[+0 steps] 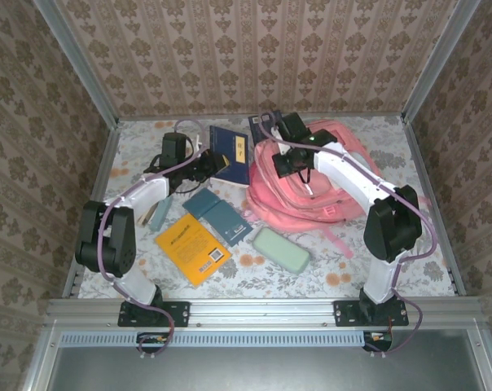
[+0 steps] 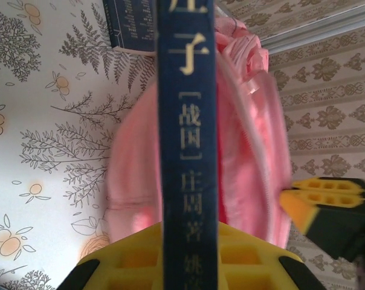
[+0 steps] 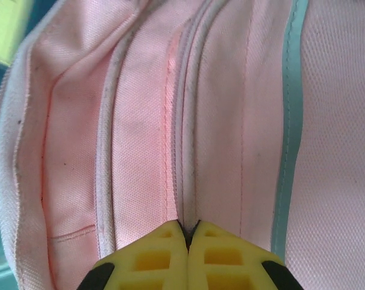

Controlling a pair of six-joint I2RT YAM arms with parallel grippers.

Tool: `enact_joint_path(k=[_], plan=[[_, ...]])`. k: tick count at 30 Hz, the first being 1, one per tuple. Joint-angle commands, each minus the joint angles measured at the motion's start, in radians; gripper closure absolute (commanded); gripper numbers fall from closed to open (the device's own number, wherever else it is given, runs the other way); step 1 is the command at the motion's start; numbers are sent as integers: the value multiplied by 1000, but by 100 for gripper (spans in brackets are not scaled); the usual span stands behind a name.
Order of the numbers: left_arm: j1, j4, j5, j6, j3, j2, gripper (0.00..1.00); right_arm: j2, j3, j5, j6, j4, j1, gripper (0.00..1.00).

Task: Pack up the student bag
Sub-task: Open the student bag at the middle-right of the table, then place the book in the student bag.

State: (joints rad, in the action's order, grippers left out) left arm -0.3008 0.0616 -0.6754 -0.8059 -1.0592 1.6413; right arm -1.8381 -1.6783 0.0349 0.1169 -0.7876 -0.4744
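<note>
student bag (image 1: 272,200), large pink fabric backpack, lies far right. judged soft, light, slumping; take at stiffer seam piping (image 3: 185,151). right gripper (image 3: 187,238) pinched shut on piping. left gripper (image 2: 187,257) clamps dark blue book (image 2: 187,121).

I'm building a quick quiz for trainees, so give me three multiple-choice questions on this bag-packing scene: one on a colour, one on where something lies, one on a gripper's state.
1. What colour is the stripe on the student bag? A) black B) orange C) teal
2. Where is the orange book? A) flat on the table, apart from the bag B) inside the bag C) on top of the bag
3. What is the left gripper doing? A) open over the table B) shut on the dark blue book C) shut on a water bottle
Answers: 1 C, the right wrist view shows a teal line down the pink fabric; 2 A, the top view shows it lying there; 3 B, the spine sits between its yellow fingers.
</note>
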Motion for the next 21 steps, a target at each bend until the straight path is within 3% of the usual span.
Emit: enact_joint_path(k=[1, 8, 16, 21], plan=[[-20, 83, 25, -41, 18, -67, 100, 15, -110, -141, 96, -9, 23, 100], [-108, 199, 171, -144, 87, -59, 100, 31, -155, -379, 297, 96, 139, 100], [-282, 456, 298, -342, 24, 130, 100, 48, -105, -508, 429, 217, 189, 100], [-375, 531, 350, -391, -87, 251, 100, 53, -65, -601, 533, 323, 228, 100]])
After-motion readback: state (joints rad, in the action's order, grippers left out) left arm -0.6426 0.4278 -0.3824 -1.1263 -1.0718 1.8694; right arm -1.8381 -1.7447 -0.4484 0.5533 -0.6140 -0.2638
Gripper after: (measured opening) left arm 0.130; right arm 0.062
